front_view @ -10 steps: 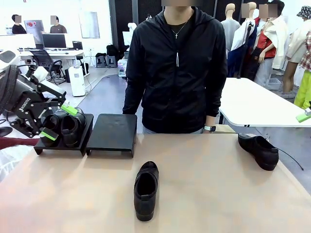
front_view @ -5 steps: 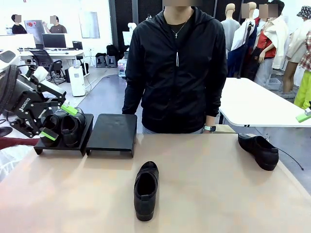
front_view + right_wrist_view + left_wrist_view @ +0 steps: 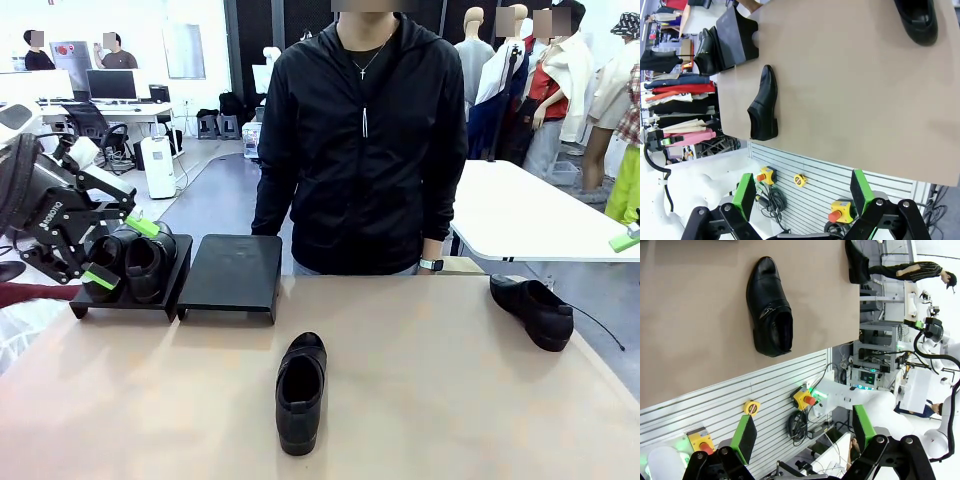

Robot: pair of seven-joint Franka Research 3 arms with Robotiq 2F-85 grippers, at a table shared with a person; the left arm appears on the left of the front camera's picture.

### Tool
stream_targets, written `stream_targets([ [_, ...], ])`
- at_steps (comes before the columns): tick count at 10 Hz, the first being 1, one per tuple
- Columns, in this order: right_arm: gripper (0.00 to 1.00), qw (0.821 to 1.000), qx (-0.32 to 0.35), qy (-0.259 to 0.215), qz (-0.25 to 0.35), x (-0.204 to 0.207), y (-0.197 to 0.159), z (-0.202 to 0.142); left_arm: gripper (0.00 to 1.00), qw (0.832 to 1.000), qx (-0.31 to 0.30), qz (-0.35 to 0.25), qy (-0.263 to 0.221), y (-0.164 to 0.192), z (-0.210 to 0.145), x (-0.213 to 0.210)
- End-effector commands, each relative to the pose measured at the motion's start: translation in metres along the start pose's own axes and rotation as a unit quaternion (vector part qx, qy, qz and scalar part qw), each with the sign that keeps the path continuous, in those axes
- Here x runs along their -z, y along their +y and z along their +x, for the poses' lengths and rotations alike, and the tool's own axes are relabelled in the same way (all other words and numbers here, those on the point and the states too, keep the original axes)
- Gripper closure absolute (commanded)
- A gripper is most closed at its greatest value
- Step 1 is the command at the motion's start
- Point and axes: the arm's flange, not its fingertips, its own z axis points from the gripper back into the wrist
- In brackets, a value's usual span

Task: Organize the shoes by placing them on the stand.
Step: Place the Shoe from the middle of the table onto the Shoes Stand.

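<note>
Pair (image 3: 140,262) sits on stand (image 3: 235,275); middle shoe (image 3: 300,390) and right-edge shoe (image 3: 532,310) wait on table (image 3: 450,400); left pincer (image 3: 121,253), right pincer (image 3: 802,182) open, empty.

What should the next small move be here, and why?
Probably swing the left gripper, open and empty beside the left platform, toward the mid-table shoe. One pair already sits on that platform, the right platform is bare, and this shoe looks nearer to that gripper than the far-right shoe.
</note>
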Motion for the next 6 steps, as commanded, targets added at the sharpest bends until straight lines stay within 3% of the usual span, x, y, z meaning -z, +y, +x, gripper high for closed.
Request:
stream_targets([
  [1,0.00,1.000,-0.013,0.006,-0.005,-0.005,-0.001,0.002,0.00,1.000,0.000,0.000,0.000,0.000,0.000,0.000],
  [2,0.00,1.000,-0.013,0.006,-0.005,-0.005,-0.001,0.002,0.00,1.000,0.002,-0.016,0.020,-0.035,-0.018,0.028],
  [4,0.00,1.000,-0.013,0.006,-0.005,-0.005,-0.001,0.002,0.00,0.992,-0.076,0.100,0.030,-0.105,-0.056,0.113],
  [6,0.00,1.000,-0.013,0.006,-0.005,-0.005,-0.001,0.002,0.00,0.978,-0.035,0.203,0.029,-0.153,-0.040,0.206],
])
